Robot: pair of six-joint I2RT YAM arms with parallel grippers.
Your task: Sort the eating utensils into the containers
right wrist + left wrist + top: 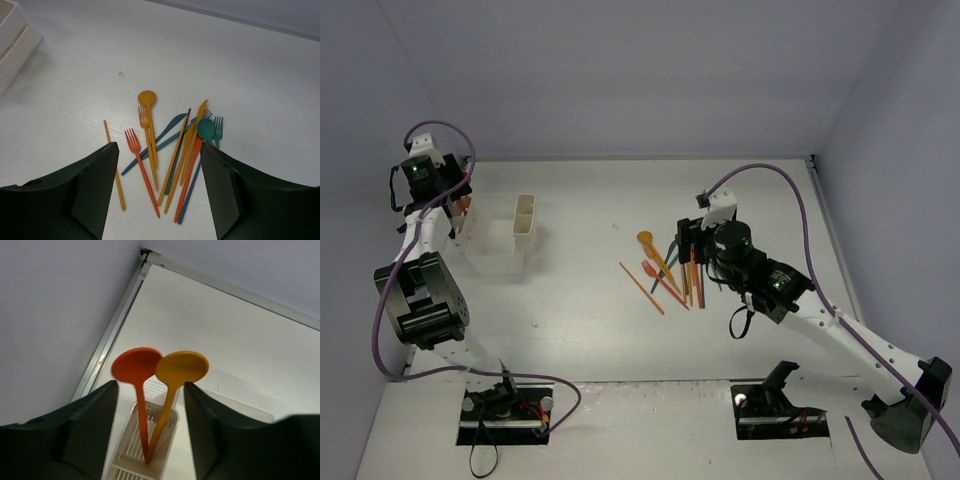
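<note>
Two spoons, one orange [136,365] and one yellow [181,367], stand handle-down in a narrow white container [145,450]. My left gripper [150,386] is open around them, its fingers [92,430] clear of both handles. In the top view this gripper [463,208] hangs over the left end of the containers [500,240]. The other eating utensils [672,272] lie in a loose pile at mid-table. My right gripper [159,149] hovers open above the pile, holding nothing. Under it lie an orange fork [133,141], a yellow spoon [147,97], a teal spoon [205,129] and an orange stick [114,167].
A corner of the white bins [12,45] shows at the far left of the right wrist view. The wall and its metal edge strip [115,325] run close behind the left gripper. Purple cables [790,190] loop over both arms.
</note>
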